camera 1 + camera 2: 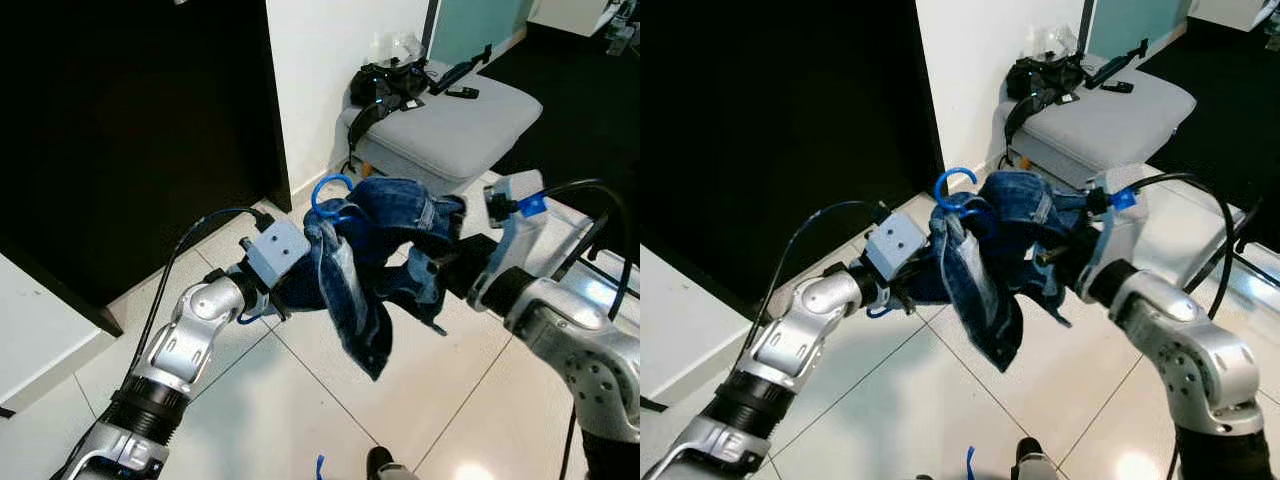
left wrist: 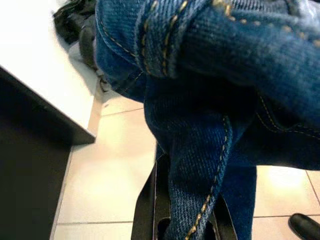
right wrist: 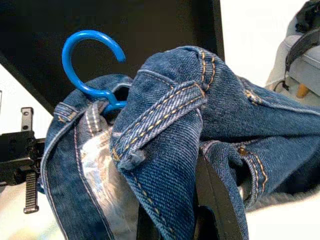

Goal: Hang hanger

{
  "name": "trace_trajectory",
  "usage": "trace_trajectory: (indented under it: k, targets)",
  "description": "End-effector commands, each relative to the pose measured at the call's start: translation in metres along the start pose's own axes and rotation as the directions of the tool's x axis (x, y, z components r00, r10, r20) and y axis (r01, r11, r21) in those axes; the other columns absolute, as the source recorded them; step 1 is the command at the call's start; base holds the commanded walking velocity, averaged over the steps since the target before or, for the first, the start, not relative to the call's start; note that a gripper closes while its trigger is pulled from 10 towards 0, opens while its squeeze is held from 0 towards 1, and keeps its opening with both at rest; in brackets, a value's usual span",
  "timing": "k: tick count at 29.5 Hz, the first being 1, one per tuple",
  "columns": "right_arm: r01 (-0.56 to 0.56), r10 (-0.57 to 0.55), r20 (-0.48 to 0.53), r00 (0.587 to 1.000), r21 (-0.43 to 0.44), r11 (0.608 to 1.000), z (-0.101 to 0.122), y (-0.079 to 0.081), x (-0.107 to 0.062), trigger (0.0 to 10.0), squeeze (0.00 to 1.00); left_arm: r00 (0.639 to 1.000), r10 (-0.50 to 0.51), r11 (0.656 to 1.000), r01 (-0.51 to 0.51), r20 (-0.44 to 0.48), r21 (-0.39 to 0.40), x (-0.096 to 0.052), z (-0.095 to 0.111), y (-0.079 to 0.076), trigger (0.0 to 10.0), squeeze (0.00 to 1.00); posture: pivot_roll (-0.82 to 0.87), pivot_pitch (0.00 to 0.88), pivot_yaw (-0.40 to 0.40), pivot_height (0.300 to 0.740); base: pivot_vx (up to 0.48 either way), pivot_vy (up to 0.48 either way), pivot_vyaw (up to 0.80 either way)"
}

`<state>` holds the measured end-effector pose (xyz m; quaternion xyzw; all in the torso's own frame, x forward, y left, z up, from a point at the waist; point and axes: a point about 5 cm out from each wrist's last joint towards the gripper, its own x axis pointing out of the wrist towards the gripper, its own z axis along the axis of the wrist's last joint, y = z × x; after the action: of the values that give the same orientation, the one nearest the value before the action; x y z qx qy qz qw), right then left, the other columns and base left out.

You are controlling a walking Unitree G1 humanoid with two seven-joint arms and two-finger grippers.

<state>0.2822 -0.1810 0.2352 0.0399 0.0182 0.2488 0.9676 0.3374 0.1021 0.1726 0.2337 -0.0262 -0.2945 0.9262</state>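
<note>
A blue plastic hanger shows its hook [image 1: 328, 190] sticking up out of a bundle of blue jeans [image 1: 385, 250] held in the air between my two arms. My left gripper [image 2: 185, 205] holds the bundle's left side, with a fold of denim pinched between its black fingers [image 2: 152, 200]. On the right side, my right gripper [image 3: 175, 200] is closed on the waistband, one finger [image 3: 212, 195] showing under the cloth. The hanger's hook [image 3: 87, 60] is free and touches nothing. Denim hides the rest of the hanger.
A dark door lies ahead on the left, beside a white wall [image 1: 340, 60]. A grey cushioned seat [image 1: 470, 120] with black straps [image 1: 385, 85] stands behind the jeans. Below is pale tiled floor [image 1: 300, 400]. Black cables [image 1: 590, 230] loop at my right arm.
</note>
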Motion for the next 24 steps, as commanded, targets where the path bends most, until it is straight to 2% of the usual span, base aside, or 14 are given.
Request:
trace_trajectory:
  k: [1,4,5,7,8,9,12,14,16,20,21,22,23,24]
  targets:
    - [0.05,-0.05,-0.032,0.998,-0.005,0.999,0.0,-0.008,-0.005,0.0,0.0,0.987,0.145,0.989,-0.146,-0.069,-0.016,-0.005,-0.013,0.016,10.0,0.0,0.02,0.202,0.083,0.74,0.0,0.0,0.0]
    - [0.107,-0.107,-0.043,0.993,-0.02,0.994,0.002,-0.02,-0.009,0.0,0.0,0.975,0.199,0.98,-0.2,-0.095,-0.008,-0.009,-0.019,0.024,10.0,0.0,0.02,0.202,0.082,0.74,0.0,0.0,0.0]
    - [0.166,-0.168,-0.05,0.985,-0.039,0.985,0.004,-0.033,-0.015,0.0,0.0,0.963,0.248,0.968,-0.25,-0.108,0.0,-0.012,-0.022,0.033,10.0,0.0,0.02,0.202,0.078,0.74,0.0,0.0,0.0]
    - [0.166,-0.168,-0.05,0.985,-0.039,0.985,0.004,-0.033,-0.015,0.0,0.0,0.963,0.248,0.968,-0.25,-0.108,0.0,-0.012,-0.022,0.033,10.0,0.0,0.02,0.202,0.078,0.74,0.0,0.0,0.0]
    - [0.234,-0.237,-0.055,0.97,-0.061,0.97,0.006,-0.045,-0.021,0.0,0.0,0.952,0.283,0.959,-0.284,-0.116,0.009,-0.015,-0.024,0.04,10.0,0.0,0.02,0.201,0.077,0.74,0.0,0.0,0.0]
    - [0.234,-0.237,-0.055,0.97,-0.061,0.97,0.006,-0.045,-0.021,0.0,0.0,0.952,0.283,0.959,-0.284,-0.116,0.009,-0.015,-0.024,0.04,10.0,0.0,0.02,0.201,0.077,0.74,0.0,0.0,0.0]
    - [0.468,-0.475,-0.052,0.878,-0.108,0.877,0.014,-0.09,-0.049,0.0,0.0,0.939,0.323,0.946,-0.319,-0.114,0.05,-0.024,-0.028,0.051,10.0,0.0,0.02,0.2,0.076,0.74,0.0,0.0,0.0]
    - [0.498,-0.505,-0.054,0.861,-0.112,0.86,0.015,-0.096,-0.054,0.0,0.0,0.937,0.33,0.944,-0.326,-0.115,0.056,-0.025,-0.029,0.052,10.0,0.0,0.02,0.2,0.076,0.74,0.0,0.0,0.0]
    - [0.504,-0.514,-0.07,0.855,-0.117,0.856,0.015,-0.098,-0.057,0.0,0.0,0.933,0.341,0.94,-0.336,-0.113,0.06,-0.025,-0.029,0.053,10.0,0.0,0.02,0.199,0.076,0.74,0.0,0.0,0.0]
    - [0.45,-0.462,-0.137,0.876,-0.107,0.886,0.006,-0.091,-0.055,0.0,0.0,0.926,0.365,0.931,-0.361,-0.1,0.057,-0.025,-0.026,0.053,10.0,0.0,0.02,0.198,0.075,0.74,0.0,0.0,0.0]
    - [0.41,-0.421,-0.162,0.892,-0.099,0.907,0.001,-0.084,-0.052,0.0,0.0,0.923,0.373,0.928,-0.37,-0.091,0.052,-0.023,-0.024,0.052,10.0,0.0,0.02,0.197,0.076,0.74,0.0,0.0,0.0]
    - [0.41,-0.421,-0.162,0.892,-0.099,0.907,0.001,-0.084,-0.052,0.0,0.0,0.923,0.373,0.928,-0.37,-0.091,0.052,-0.023,-0.024,0.052,10.0,0.0,0.02,0.197,0.076,0.74,0.0,0.0,0.0]
    - [0.36,-0.37,-0.169,0.914,-0.088,0.929,-0.002,-0.073,-0.046,0.0,0.0,0.924,0.373,0.928,-0.37,-0.081,0.044,-0.021,-0.022,0.05,10.0,0.0,0.02,0.196,0.076,0.74,0.0,0.0,0.0]
    - [0.36,-0.37,-0.169,0.914,-0.088,0.929,-0.002,-0.073,-0.046,0.0,0.0,0.924,0.373,0.928,-0.37,-0.081,0.044,-0.021,-0.022,0.05,10.0,0.0,0.02,0.196,0.076,0.74,0.0,0.0,0.0]
